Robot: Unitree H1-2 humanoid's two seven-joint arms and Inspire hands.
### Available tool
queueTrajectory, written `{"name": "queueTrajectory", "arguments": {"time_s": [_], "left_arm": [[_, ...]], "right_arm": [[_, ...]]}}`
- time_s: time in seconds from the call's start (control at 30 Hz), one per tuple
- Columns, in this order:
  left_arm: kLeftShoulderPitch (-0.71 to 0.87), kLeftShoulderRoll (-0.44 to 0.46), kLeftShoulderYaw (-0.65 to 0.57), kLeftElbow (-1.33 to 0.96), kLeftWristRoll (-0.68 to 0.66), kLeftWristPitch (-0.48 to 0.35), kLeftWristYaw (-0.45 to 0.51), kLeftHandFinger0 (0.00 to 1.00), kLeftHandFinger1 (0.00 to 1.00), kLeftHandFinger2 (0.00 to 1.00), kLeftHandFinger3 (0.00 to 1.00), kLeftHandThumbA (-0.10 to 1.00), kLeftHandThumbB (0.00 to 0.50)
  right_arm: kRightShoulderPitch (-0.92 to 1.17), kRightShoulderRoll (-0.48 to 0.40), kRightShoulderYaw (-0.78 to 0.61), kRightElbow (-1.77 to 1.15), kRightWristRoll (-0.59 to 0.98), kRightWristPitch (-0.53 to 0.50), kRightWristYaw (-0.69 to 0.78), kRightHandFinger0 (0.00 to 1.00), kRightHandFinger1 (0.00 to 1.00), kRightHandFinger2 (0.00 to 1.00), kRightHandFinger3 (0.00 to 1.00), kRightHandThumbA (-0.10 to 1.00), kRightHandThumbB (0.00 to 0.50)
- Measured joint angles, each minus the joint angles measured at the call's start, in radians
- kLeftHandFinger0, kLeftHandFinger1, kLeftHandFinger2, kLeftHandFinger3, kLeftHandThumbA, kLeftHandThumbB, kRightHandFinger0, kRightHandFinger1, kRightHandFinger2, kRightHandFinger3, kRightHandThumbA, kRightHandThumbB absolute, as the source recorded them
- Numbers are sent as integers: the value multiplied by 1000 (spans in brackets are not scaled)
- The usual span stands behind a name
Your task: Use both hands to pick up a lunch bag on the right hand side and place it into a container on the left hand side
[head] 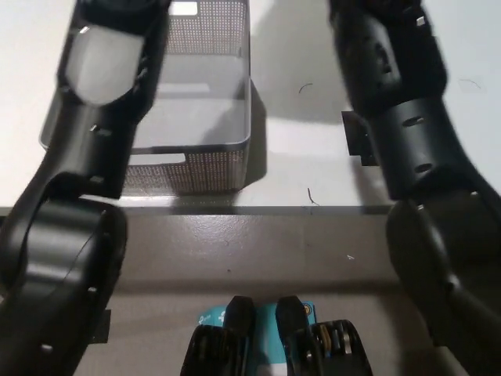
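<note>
The grey mesh container [196, 168] stands on the white table at the upper left, and the part of its inside that shows holds nothing. My left arm [94, 157] rises along the container's left side and leaves the picture at the top. My right arm [407, 141] rises on the right and also runs off the top edge. Neither hand shows. No lunch bag is visible in the head view.
A black square patch [354, 133] lies flat on the table, mostly covered by my right arm. The table's front edge [274, 209] runs across the middle, with grey floor below it. White table surface [297, 94] lies between the arms.
</note>
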Motion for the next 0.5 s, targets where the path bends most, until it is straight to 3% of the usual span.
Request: {"name": "queueTrajectory", "arguments": {"time_s": [0.1, 0.17, 0.37, 0.5], "left_arm": [[37, 19, 18, -76, 0, 36, 0, 1000, 1000, 1000, 1000, 1000, 150], [79, 45, 38, -154, -1, 71, 0, 1000, 1000, 1000, 1000, 1000, 128], [171, 89, 128, -301, -21, 122, 3, 1000, 1000, 1000, 1000, 1000, 181], [240, 110, 197, -423, -33, 175, 19, 1000, 1000, 1000, 1000, 1000, 157]], "right_arm": [[-1, 24, 5, 44, 0, -1, 7, 1000, 1000, 1000, 1000, 1000, 227], [-16, 56, 16, 108, -1, -2, 16, 1000, 1000, 1000, 1000, 1000, 206], [-76, 122, 35, 244, -5, -16, 43, 1000, 1000, 1000, 1000, 1000, 222], [-128, 173, 57, 315, -8, -29, 77, 1000, 1000, 1000, 1000, 1000, 207]]}}
